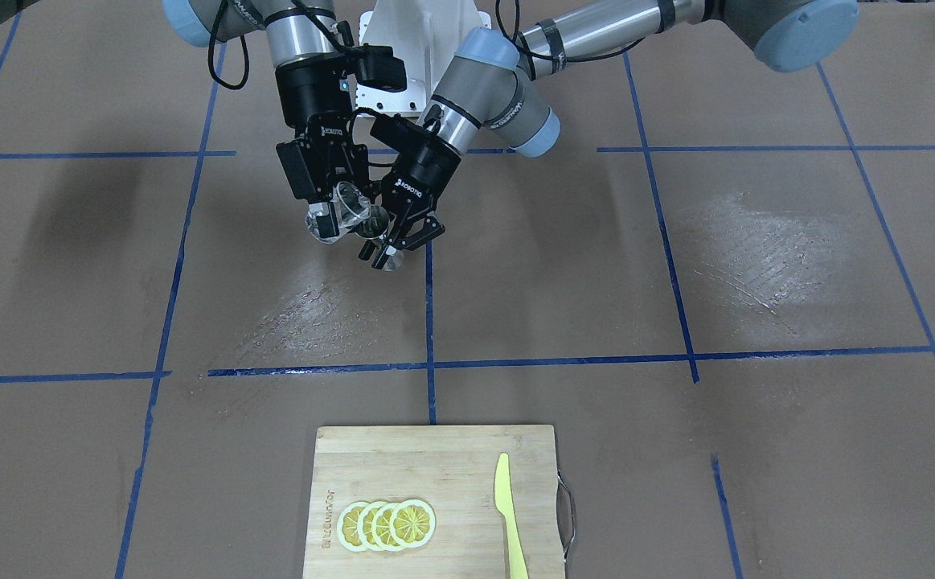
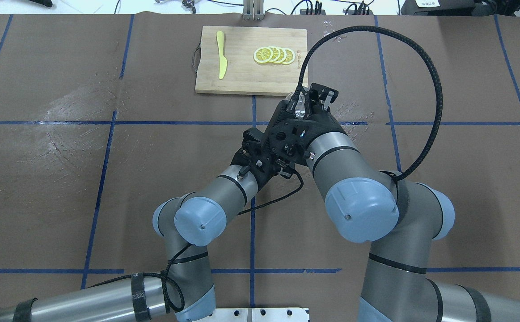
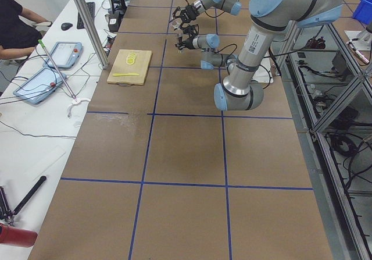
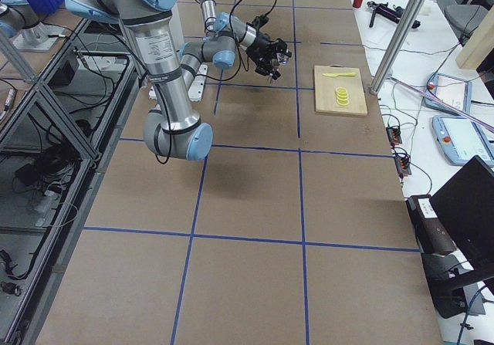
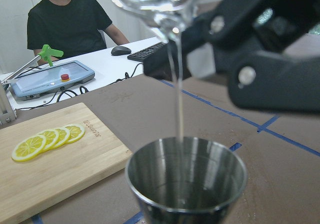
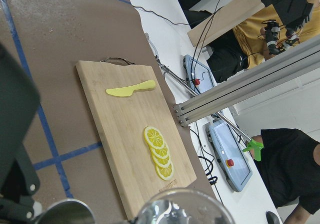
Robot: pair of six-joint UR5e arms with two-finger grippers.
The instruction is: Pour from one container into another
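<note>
My right gripper [image 1: 329, 215] is shut on the small clear glass cup [image 1: 346, 209] and holds it tilted, lip down. A thin stream of clear liquid [image 5: 178, 93] runs from the glass cup [image 5: 160, 1] into the steel jigger [image 5: 186, 179] right below it. That jigger [image 1: 376, 229] is upright in the air, with my left gripper [image 1: 401, 239] shut on it. Both grippers meet above the table near the robot's base. The right wrist view shows the cup's rim [image 6: 182, 209] and the jigger's rim [image 6: 65, 215] at its bottom edge. From overhead, the arms hide the jigger.
A wooden cutting board [image 1: 435, 466] lies at the table's far side with lemon slices [image 1: 387, 524] and a yellow plastic knife [image 1: 510, 515] on it. An operator [image 5: 70, 18] sits beyond the table's edge, with tablets beside him.
</note>
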